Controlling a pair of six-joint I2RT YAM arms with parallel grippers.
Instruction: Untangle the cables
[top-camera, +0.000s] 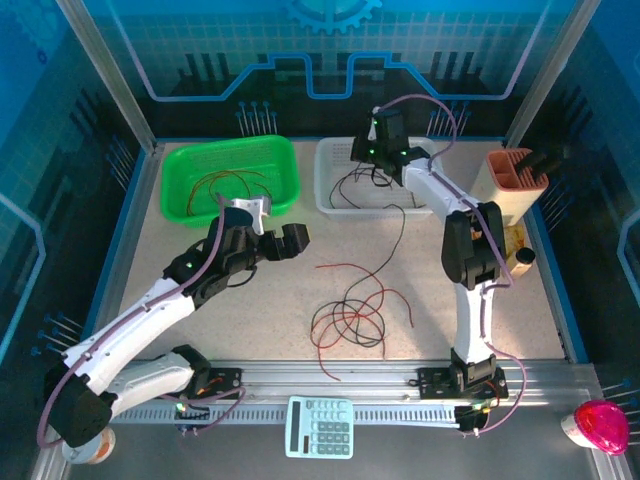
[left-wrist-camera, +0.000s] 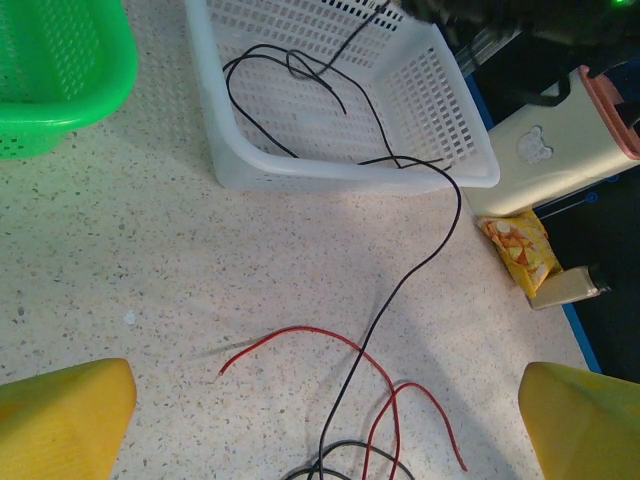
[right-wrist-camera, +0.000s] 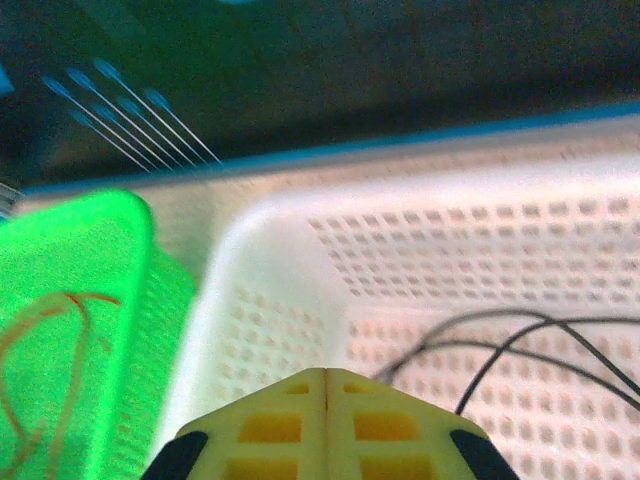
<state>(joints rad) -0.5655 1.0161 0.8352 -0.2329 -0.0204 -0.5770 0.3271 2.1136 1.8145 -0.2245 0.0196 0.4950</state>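
A loose tangle of red and black cables (top-camera: 352, 312) lies mid-table. One long black cable (left-wrist-camera: 440, 240) runs from it over the front rim of the white basket (top-camera: 330, 190), where more black cables (right-wrist-camera: 540, 335) lie. Red cables (top-camera: 225, 185) curl inside the green basket (top-camera: 285, 165). My left gripper (top-camera: 275, 228) hovers open left of the tangle, its yellow fingers (left-wrist-camera: 60, 415) wide apart above red and black strands. My right gripper (right-wrist-camera: 325, 372) is shut over the white basket's far left end. A black cable (left-wrist-camera: 362, 27) rises straight up to it.
A beige holder with a pink rim (top-camera: 515, 180) stands right of the white basket, with a snack packet (left-wrist-camera: 520, 250) and a small bottle (left-wrist-camera: 570, 288) in front of it. A calculator (top-camera: 320, 427) and a pink object (top-camera: 603, 425) sit at the near edge.
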